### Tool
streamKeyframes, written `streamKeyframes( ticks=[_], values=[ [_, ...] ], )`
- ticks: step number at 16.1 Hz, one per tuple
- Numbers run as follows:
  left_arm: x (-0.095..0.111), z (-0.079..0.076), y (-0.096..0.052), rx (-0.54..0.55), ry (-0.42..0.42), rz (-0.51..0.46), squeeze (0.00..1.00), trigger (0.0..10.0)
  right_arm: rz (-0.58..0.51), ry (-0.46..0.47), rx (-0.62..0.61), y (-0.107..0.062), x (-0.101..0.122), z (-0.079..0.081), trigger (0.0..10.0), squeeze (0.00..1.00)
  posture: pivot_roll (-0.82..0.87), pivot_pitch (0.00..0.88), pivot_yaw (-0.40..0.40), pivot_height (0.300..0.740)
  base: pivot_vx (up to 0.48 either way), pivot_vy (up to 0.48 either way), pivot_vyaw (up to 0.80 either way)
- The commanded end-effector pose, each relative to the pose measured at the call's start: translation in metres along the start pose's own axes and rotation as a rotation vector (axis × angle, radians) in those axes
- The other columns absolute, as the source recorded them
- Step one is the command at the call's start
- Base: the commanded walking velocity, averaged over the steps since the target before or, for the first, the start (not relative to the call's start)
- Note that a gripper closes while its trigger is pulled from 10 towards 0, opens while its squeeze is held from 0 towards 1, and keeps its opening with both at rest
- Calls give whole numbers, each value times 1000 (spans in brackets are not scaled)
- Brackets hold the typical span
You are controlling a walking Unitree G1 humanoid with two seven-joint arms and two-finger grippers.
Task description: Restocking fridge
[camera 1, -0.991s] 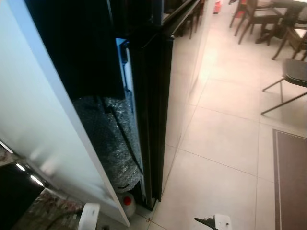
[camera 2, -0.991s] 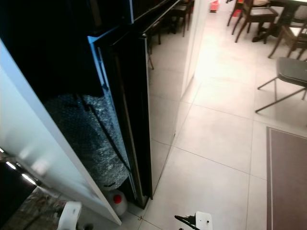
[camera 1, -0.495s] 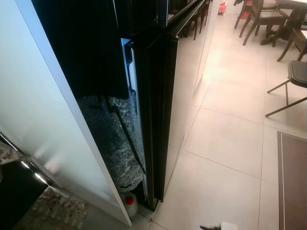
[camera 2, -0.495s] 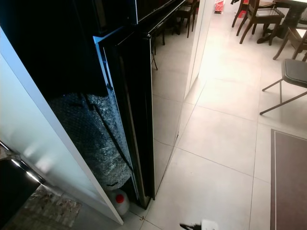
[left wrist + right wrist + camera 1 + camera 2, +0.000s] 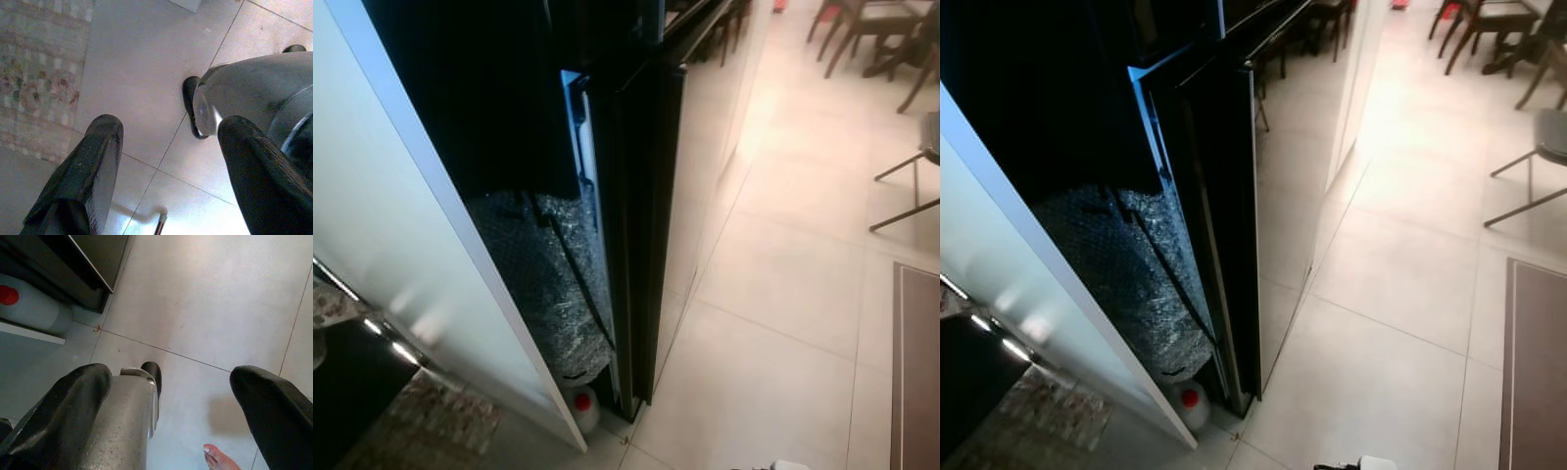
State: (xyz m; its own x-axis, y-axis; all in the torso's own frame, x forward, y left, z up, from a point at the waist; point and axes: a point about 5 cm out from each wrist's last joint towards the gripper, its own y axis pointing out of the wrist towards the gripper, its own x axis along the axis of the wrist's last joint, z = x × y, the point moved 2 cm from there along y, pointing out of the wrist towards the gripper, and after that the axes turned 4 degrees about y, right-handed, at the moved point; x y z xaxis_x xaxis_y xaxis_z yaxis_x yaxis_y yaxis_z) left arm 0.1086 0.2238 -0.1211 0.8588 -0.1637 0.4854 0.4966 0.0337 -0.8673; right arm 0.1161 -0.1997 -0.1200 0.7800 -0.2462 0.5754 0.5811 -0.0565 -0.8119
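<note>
Two end effectors hang low, the left still moving and the right at rest, both with fingers spread apart and holding nothing: the left end effector (image 5: 166, 171) points down at pale floor tile beside a patterned rug (image 5: 39, 73), the right end effector (image 5: 181, 401) at tile near the fridge foot, where a person's bare toes (image 5: 217, 458) enter the frame. From the head views, working left to right: a pale frosted white panel (image 5: 382, 225) stands at the left edge, then a dark recess holding a bundle of silvery bubble wrap (image 5: 548, 284), with a white plastic jug with a red cap (image 5: 1190, 401) on the floor below it. Next stands the tall glossy black fridge (image 5: 1234, 196), seen edge-on, its doors shut as far as can be told. Beyond lie pale floor tiles (image 5: 1400, 274) and dark wooden dining chairs (image 5: 1474, 29). No stock item is in hand. Judgement: the approach stage. Recommended practice is to square up to the door front before reaching, raise one arm to the door edge, and keep clear of the jug and the person's foot.
</note>
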Motion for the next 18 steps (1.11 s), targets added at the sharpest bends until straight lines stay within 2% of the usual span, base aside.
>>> streamKeyframes(
  ticks=[1, 4, 7, 9, 10, 11, 12, 14, 15, 17, 18],
  values=[
    [5, 13, -1, 13, 12, -25, 0, 10000, 174, 15, -28, -23, -58, -10, 10000, 0, -10, 186, 68, 740, 0, 0, 0],
    [-5, 13, -6, 3, 15, -37, 0, 10000, 176, 11, -25, -30, -66, -13, 10000, 0, -8, 225, 66, 740, 0, 0, 0],
    [-6, 0, -7, -17, 12, -69, 0, 10000, 174, 8, -23, -34, -71, -15, 10000, 0, -7, 250, 67, 740, 0, 0, 0],
    [7, 2, -9, -14, 11, -168, 0, 10000, 85, -28, -39, -34, -59, -19, 10000, 0, -9, 265, 65, 740, 0, 0, 0],
    [23, 5, -9, -7, 7, -252, 0, 10000, -49, -34, -38, -31, -37, -20, 10000, 0, -3, 269, 65, 740, 0, 0, 0],
    [36, 4, -9, -5, 3, -317, 0, 10000, -129, -43, -36, -30, -24, -20, 10000, 0, -2, 267, 64, 740, 0, 0, 0],
    [66, -1, -14, -17, 25, -469, 0, 10000, -297, -50, -14, -31, 6, -16, 10000, 0, -3, 265, 64, 740, 0, 0, 0],
    [111, -6, -34, -10, 12, -696, 0, 10000, -524, -82, 17, -38, 56, -6, 10000, 0, -13, 256, 62, 740, 0, 0, 0],
    [135, -10, -52, -11, 9, -813, 0, 10000, -645, -108, 45, -44, 89, 4, 10000, 0, -12, 247, 60, 740, 0, 0, 0],
    [144, -10, -64, -11, 18, -869, 0, 10000, -728, -127, 60, -50, 111, 11, 10000, 0, -10, 245, 60, 740, 0, 0, 0],
    [150, -9, -79, -5, 13, -916, 0, 10000, -807, -151, 62, -58, 130, 15, 10000, 0, -7, 242, 62, 740, 0, 0, 0]
  ],
)
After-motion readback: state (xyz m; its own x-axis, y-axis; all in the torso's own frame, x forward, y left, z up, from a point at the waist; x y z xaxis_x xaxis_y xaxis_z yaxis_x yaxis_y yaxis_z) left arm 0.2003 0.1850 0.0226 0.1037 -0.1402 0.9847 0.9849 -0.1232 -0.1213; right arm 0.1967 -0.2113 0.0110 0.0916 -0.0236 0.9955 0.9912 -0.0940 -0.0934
